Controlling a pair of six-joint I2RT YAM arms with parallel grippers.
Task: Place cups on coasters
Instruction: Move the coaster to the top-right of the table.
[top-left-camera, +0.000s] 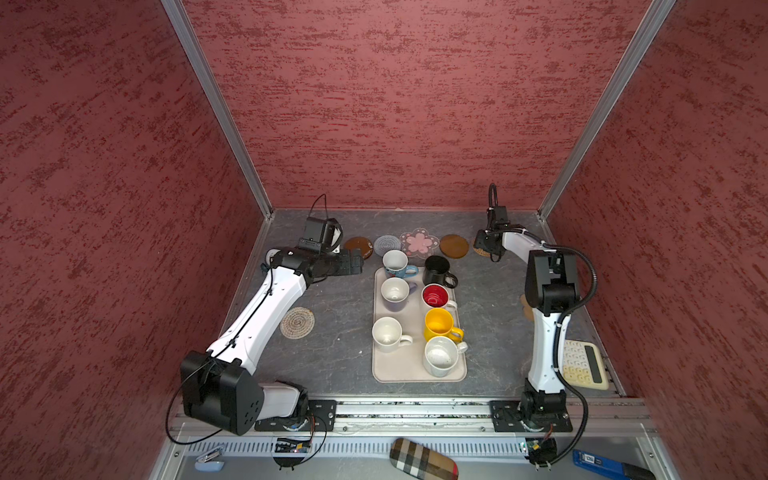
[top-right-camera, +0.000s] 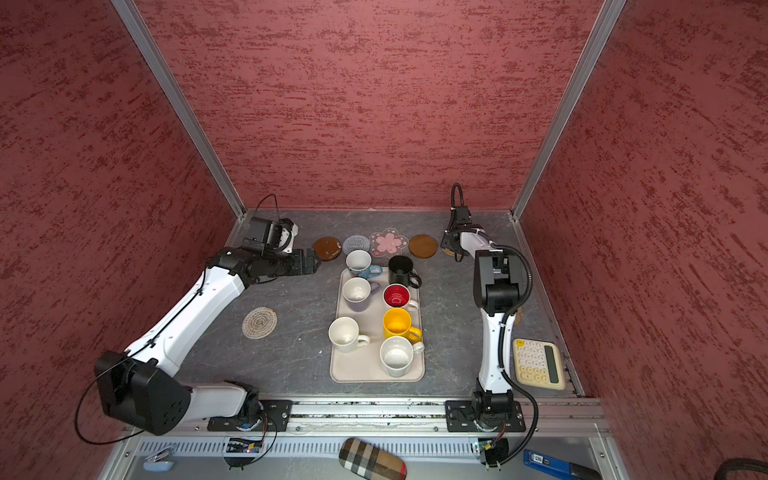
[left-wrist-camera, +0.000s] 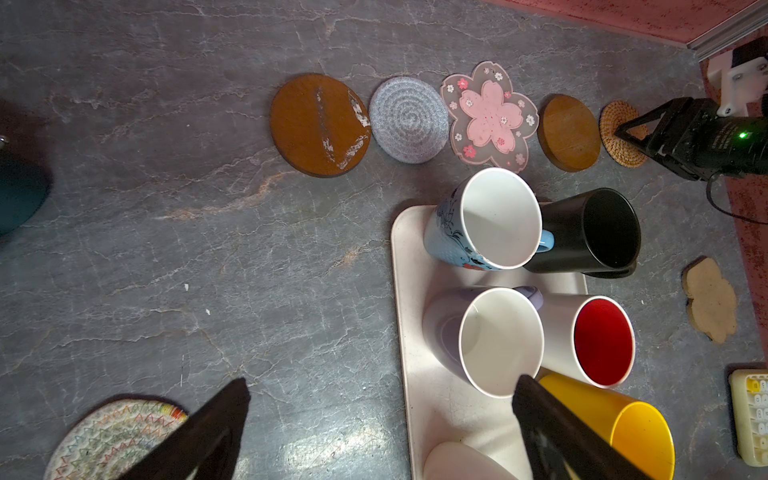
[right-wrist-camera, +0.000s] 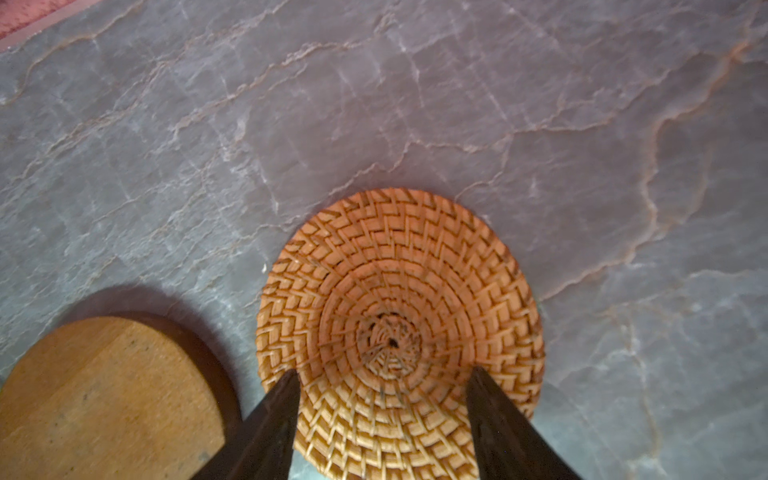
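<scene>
Marbled tabletop (top-left-camera: 332, 353) is bearing mugs (top-left-camera: 394, 291), probably heavy, slick, brittle; you should be pinching a rim wall. Your left gripper (left-wrist-camera: 382, 380) is gaping empty; your right gripper (right-wrist-camera: 383, 372) is hovering part-open, empty, over the wicker coaster (right-wrist-camera: 399, 270).

Bench (top-left-camera: 332, 353): tray (top-left-camera: 405, 365) at centre, bearing seven cups (top-left-camera: 439, 322) in two columns, three left, four right; five coasters (top-left-camera: 419, 242) in a row behind it; sixth coaster (top-left-camera: 297, 323) to its left; seventh coaster (left-wrist-camera: 710, 299) to its right, behind the calculator (top-left-camera: 582, 363) at the near right edge.
</scene>
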